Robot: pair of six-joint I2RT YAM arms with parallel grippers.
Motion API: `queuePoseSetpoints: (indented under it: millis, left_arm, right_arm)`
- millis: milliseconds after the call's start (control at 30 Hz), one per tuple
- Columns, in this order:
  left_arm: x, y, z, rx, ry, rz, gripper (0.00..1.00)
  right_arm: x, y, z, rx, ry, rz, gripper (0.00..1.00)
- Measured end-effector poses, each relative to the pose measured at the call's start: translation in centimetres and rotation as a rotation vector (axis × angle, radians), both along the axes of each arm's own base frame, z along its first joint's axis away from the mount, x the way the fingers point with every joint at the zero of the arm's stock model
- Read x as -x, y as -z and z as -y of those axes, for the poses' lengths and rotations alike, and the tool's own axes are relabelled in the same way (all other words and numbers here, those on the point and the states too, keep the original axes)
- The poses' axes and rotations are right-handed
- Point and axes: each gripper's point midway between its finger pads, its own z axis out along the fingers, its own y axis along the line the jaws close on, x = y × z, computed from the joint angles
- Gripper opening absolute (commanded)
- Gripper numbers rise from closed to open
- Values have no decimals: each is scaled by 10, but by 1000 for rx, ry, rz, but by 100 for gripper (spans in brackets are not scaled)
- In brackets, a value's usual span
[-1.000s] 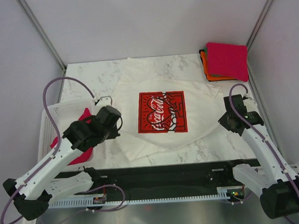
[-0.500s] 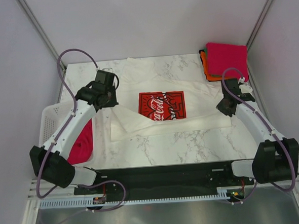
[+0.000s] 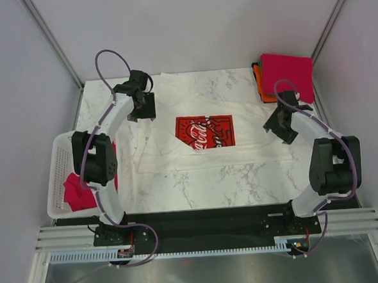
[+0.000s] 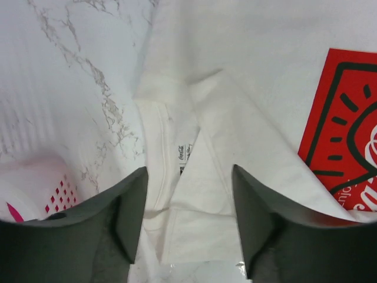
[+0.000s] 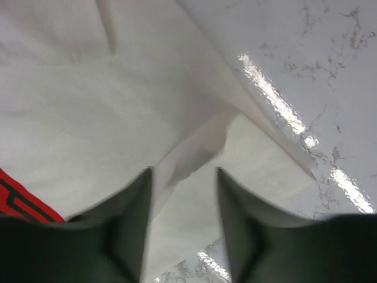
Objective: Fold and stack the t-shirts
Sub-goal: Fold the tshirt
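Now the white t-shirt (image 3: pixel 209 154) is spread on the desk (image 3: pixel 198 187), long side left-to-right. The left tool (image 3: pixel 145 112) is held wide over its far-left edge, the right tool (image 3: pixel 279 128) wide over its right edge. Nothing's gripped. Each end is prob. reached best by its own arm.

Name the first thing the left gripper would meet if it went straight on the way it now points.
The white t-shirt. A folded layer of it lies straight ahead of the open left gripper, with nothing in between. How far off it lies is unclear.
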Motion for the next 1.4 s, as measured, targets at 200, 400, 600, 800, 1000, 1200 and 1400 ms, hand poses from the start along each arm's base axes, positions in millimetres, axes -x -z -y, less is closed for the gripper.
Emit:
queuePoseSetpoints:
  millis: [200,400,600,800,1000,1200,1400]
  left_arm:
    - [5,-26,-18,58,-73,23,79]
    - [86,-52,-15,212,-109,99,78]
    - [173,-4,-1,421,-152,97,79]
    - [199,56,8,506,-223,-7,78]
    - [182,64,-25,452,-351,-8,78]
    - [155,24,-89,412,-505,156,75]
    - [164,25,-77,413,-453,149,72]
  right_arm:
    - [-22,-13,9,-47,-64,14,98]
    - [32,-25,15,-81,-43,77,88]
    - [86,-7,18,-136,-10,103,76]
    - [106,38,8,-237,0,-16,72]
    - [95,35,7,-247,-16,31,72]
    - [93,35,8,-242,-22,42,72]
    - [92,37,8,-240,-23,48,70]
